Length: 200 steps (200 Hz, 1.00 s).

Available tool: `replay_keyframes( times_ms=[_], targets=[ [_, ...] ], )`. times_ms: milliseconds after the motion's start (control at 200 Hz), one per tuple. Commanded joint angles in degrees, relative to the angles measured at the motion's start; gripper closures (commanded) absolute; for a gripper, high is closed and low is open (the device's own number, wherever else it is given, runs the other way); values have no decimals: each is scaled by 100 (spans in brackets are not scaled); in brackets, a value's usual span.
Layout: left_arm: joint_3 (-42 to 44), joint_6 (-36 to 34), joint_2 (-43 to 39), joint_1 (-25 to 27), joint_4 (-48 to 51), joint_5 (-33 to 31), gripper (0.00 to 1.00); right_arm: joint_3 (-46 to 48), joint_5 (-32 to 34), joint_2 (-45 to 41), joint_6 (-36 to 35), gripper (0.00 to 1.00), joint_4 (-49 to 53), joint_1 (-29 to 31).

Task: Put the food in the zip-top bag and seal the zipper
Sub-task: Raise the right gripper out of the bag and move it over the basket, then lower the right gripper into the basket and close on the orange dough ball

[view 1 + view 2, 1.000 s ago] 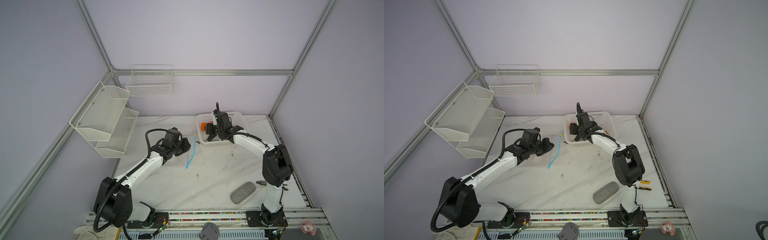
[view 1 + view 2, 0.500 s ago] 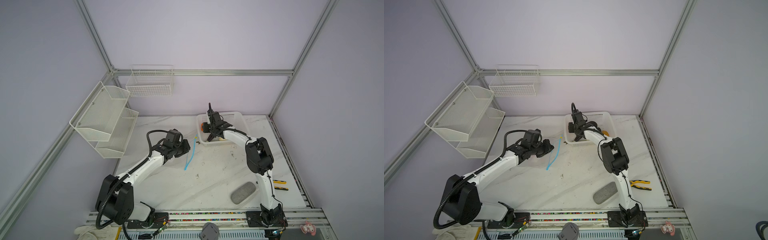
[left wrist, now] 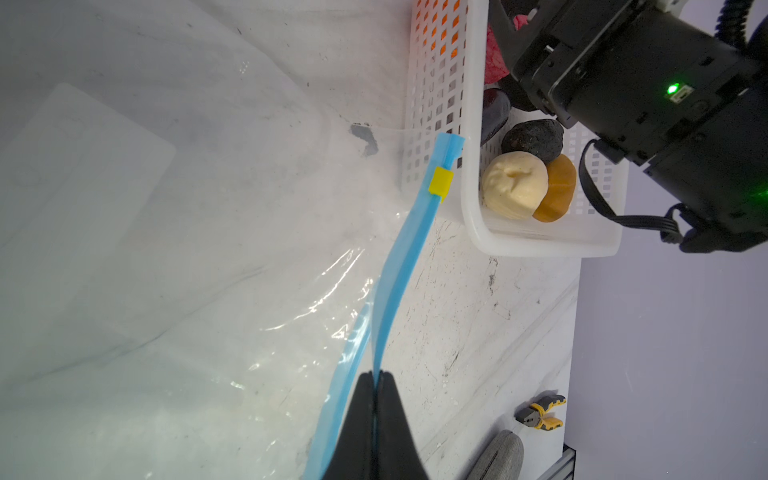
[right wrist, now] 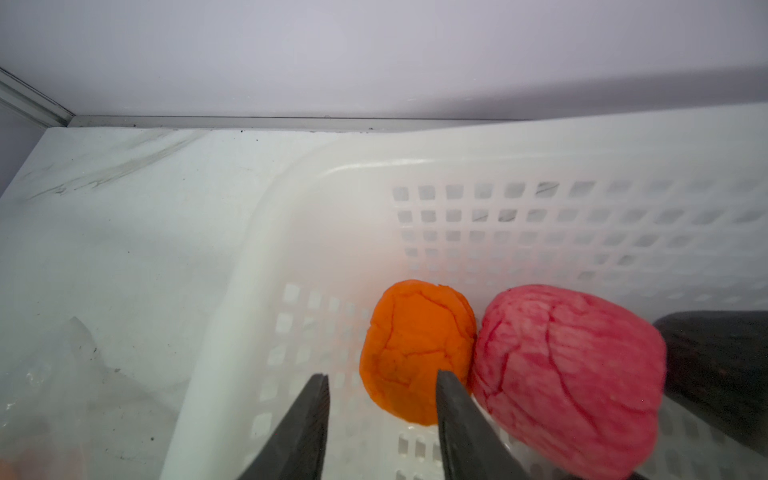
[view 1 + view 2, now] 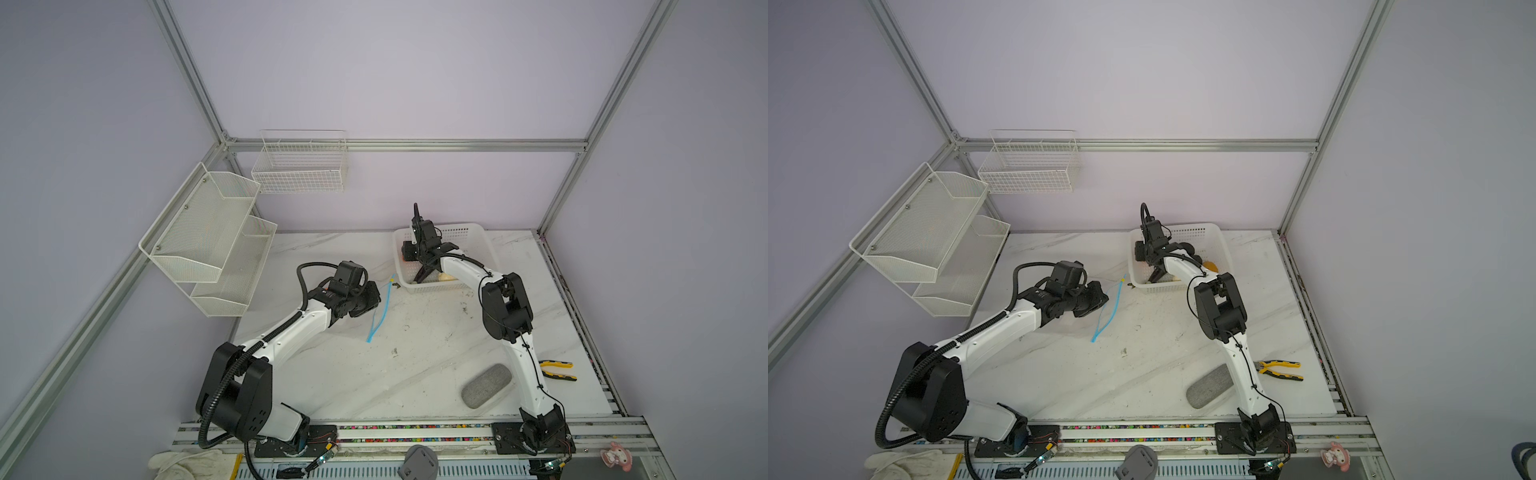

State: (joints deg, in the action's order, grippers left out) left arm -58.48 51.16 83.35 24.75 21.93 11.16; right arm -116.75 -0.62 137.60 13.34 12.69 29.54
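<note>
In the basket [image 4: 257, 291], the orange piece [image 4: 411, 345] lies just ahead of our open, empty right fingers [image 4: 299, 432]; our left fingers [image 3: 357, 419] pinch the zipper [image 3: 399, 270].

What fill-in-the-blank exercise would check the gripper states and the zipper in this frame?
The left gripper is shut on the zip-top bag at its ____ zipper.
The small tab on the zipper is ____.
The right gripper, inside the white basket near the orange food, is ____.
Missing words: blue; yellow; open.
</note>
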Motion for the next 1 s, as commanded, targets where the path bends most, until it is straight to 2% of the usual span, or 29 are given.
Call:
replay_keyframes(
  times_ms=[0,220,510,995],
  targets=[
    [-539,-185,-51,-46,-84,34,100,-201,139,169,-86,55,234,-23],
    [-527,-176,-47,-42,-93,71,100,-589,293,459,-138,54,474,-27],
    [-479,-176,-98,-43,-113,44,100,-926,397,695,-139,39,759,-35],
    [-454,-159,-117,-43,-119,43,100,-1103,347,882,-123,27,841,-74]
  ],
)
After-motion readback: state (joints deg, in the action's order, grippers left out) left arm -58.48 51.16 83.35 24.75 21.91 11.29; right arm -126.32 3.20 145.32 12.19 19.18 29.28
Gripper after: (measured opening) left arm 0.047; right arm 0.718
